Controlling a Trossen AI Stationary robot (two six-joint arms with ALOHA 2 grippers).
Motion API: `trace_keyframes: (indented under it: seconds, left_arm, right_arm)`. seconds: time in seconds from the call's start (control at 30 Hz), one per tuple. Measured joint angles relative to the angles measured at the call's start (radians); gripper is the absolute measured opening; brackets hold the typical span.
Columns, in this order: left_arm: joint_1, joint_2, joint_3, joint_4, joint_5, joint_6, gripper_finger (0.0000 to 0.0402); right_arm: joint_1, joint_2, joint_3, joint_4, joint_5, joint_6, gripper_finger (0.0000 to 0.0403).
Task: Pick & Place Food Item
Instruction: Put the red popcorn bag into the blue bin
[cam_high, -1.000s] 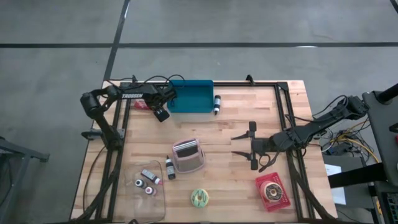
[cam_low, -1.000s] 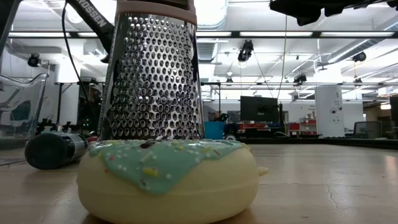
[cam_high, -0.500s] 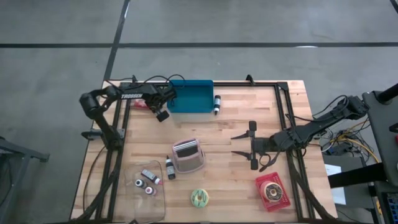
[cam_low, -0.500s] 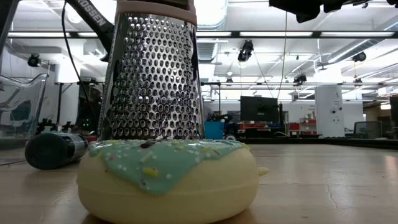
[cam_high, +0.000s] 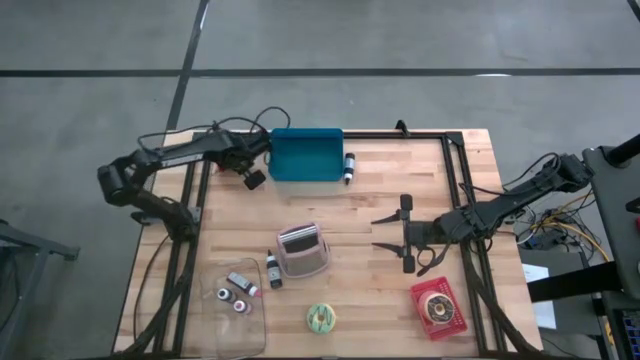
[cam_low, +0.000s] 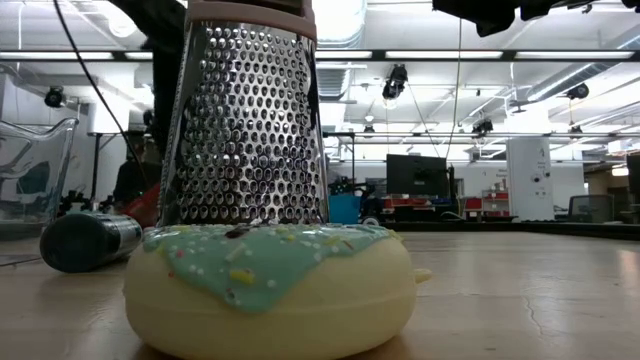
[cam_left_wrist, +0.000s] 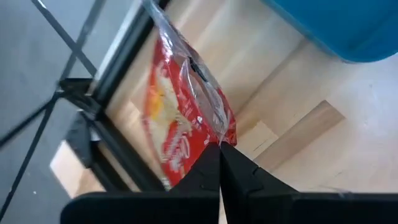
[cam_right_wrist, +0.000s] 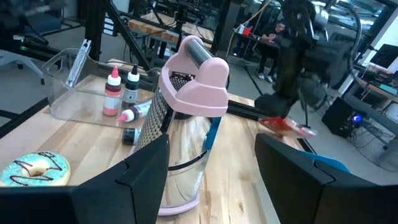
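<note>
Left pincer (cam_left_wrist: 219, 148) clamped on red snack bag (cam_left_wrist: 180, 127) corner at far-left worktop (cam_high: 440, 195) edge, blue bin (cam_high: 305, 155) immediately right; right pincer (cam_high: 392, 232) spread, idle mid-worktop.

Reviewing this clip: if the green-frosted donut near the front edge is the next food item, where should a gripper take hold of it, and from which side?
Probably from straight above, fingers spanning the outer rim of the green-frosted donut. It lies flat and low on the table, so its sides are hard to reach level. The grater stands behind it, apart. The open right gripper is nearer.
</note>
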Motion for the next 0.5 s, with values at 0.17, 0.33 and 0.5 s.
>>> trace_keyframes:
  seconds: [0.17, 0.33, 0.5]
  left_arm:
    - [0.000, -0.065, 0.068, -0.059, -0.004, 0.000, 0.0000]
    - [-0.004, -0.079, 0.114, -0.064, 0.001, 0.020, 0.0000]
    - [-0.005, -0.069, 0.152, -0.065, -0.009, 0.043, 0.0000]
  right_arm:
    - [0.000, 0.000, 0.000, 0.000, 0.000, 0.000, 0.0231]
    - [0.000, 0.000, 0.000, 0.000, 0.000, 0.004, 0.0231]
    - [0.000, 0.000, 0.000, 0.000, -0.001, 0.004, 0.0231]
